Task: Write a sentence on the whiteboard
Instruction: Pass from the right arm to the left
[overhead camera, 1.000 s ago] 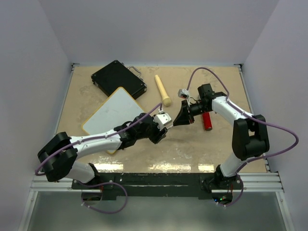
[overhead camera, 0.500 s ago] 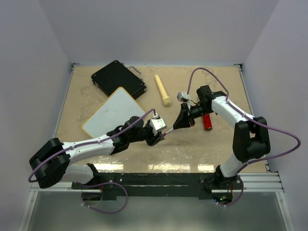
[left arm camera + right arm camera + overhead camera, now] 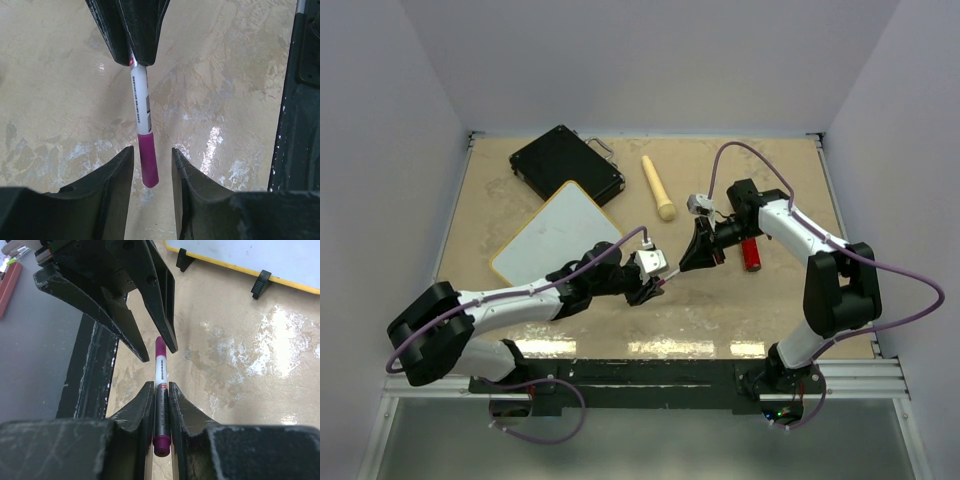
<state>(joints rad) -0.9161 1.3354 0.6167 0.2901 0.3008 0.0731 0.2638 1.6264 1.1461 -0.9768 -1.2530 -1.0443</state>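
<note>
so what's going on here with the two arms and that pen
It looks like a handover or an uncapping. The right pincer is shut on a marker, holding it out above the table. The left pincer has its fingers on either side of the marker's magenta cap, with a small gap showing, so it is not gripping yet. The whiteboard lies to the left on the table and looks blank; nothing has been written.
</note>
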